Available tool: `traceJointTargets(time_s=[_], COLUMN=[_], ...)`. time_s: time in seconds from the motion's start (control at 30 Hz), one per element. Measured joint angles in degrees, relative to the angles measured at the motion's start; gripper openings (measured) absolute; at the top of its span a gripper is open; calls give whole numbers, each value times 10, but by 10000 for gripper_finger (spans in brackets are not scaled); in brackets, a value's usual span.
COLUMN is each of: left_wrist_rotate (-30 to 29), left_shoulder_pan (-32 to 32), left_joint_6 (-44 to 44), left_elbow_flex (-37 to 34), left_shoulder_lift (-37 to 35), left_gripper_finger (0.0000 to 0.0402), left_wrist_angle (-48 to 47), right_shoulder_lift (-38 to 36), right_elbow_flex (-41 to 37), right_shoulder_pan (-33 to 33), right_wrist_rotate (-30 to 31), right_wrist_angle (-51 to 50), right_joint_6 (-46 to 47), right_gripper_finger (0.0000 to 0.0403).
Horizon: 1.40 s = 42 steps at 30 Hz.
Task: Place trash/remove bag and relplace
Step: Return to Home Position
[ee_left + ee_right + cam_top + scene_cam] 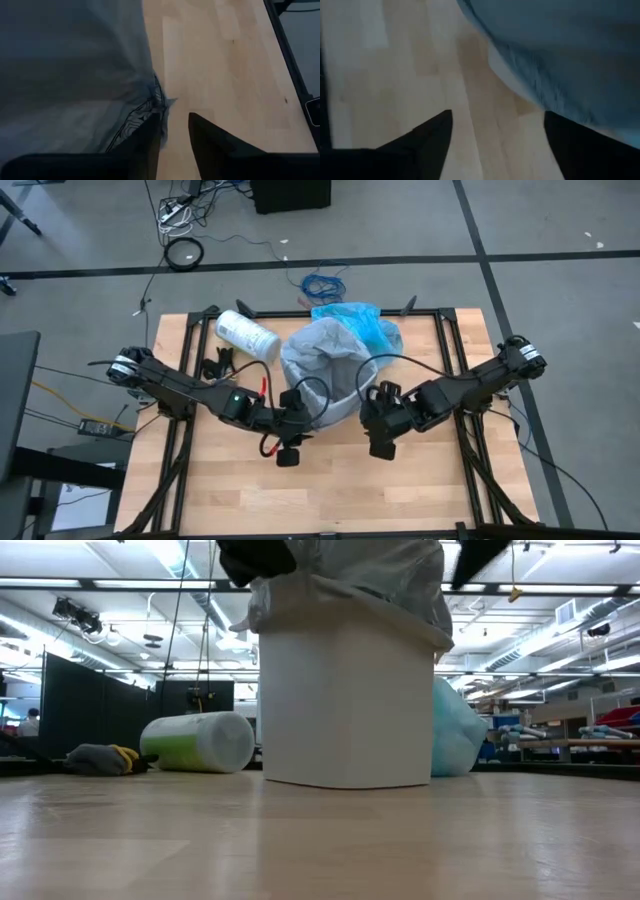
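A wooden table [330, 490] carries a white trash bin [345, 700] with a grey liner [320, 355] draped over its rim. The light-blue bag [360, 320] lies just behind the bin, and a white roll [247, 335] lies beside it. Close to the bin's front, the left gripper [175, 116] has its jaws narrowly parted and the right gripper [497, 114] has them spread wide, both empty.

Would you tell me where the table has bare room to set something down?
The broad strip of table from the left gripper and right gripper to the low camera's edge is bare. A smaller patch lies beyond the right arm, beside the blue bag. Crowded: between roll, bin and left arm.
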Motion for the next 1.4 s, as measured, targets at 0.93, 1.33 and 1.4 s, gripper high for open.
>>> traceJointTargets(time_s=[0.93,1.33,1.4], left_wrist_rotate=[-282,-248,-247], left_shoulder_pan=[-26,-27,-26], left_joint_6=[183,143,141], left_elbow_flex=[60,-249,-299], left_shoulder_lift=[-557,-819,-846], left_gripper_finger=[76,76,76], left_wrist_angle=[-180,-28,20], right_shoulder_lift=[-338,-723,-776], right_elbow_flex=[232,-286,-374], right_shoulder_pan=[79,100,100], right_wrist_rotate=[227,140,141], right_wrist_angle=[-242,281,366], right_joint_6=[-94,-256,-261], right_gripper_finger=[292,294,296])
